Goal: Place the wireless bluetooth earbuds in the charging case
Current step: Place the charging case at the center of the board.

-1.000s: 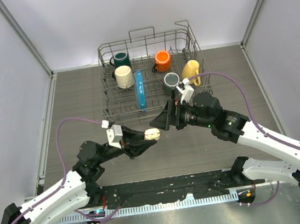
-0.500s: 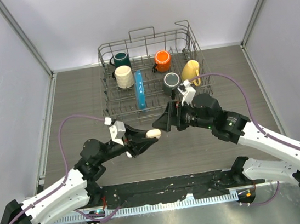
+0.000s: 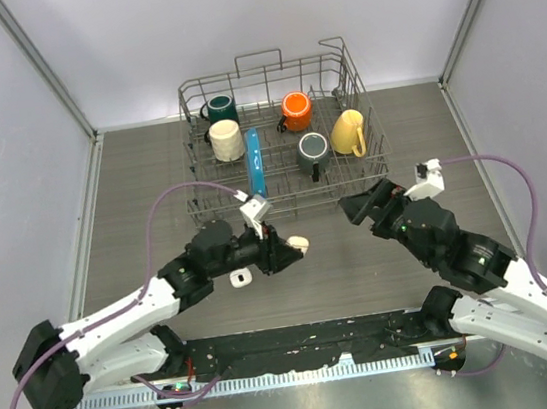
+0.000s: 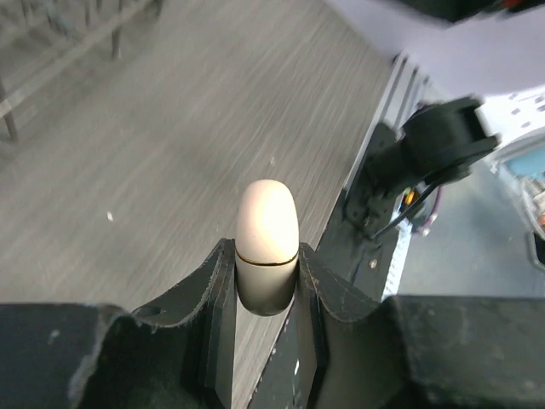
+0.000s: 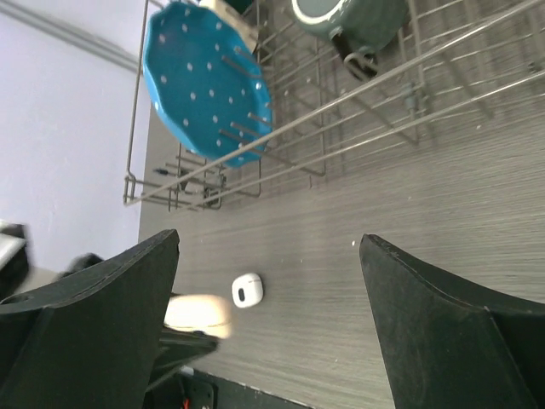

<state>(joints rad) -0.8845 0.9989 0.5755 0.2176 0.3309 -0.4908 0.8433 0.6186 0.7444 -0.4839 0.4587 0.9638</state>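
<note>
My left gripper (image 3: 292,250) is shut on a cream oval charging case (image 3: 298,246), lid closed, held above the table; in the left wrist view the case (image 4: 266,239) sticks out between the fingers (image 4: 213,281). A small white rounded piece with a dark oval mark (image 3: 241,278) lies on the table below the left gripper, and it also shows in the right wrist view (image 5: 247,290). I cannot tell whether it is an earbud. No stemmed earbuds show. My right gripper (image 3: 358,209) is open and empty, well to the right of the case (image 5: 197,313).
A wire dish rack (image 3: 201,189) stands at the back, holding a blue plate (image 3: 255,163) and teal (image 3: 221,107), cream (image 3: 227,140), orange (image 3: 296,111), grey-green (image 3: 313,147) and yellow (image 3: 348,132) mugs. A black rail (image 3: 302,342) runs along the near edge.
My right gripper has pulled back to the right, away from the case, and is open. My left arm has carried the case to the right. The small white piece now shows on the table.
</note>
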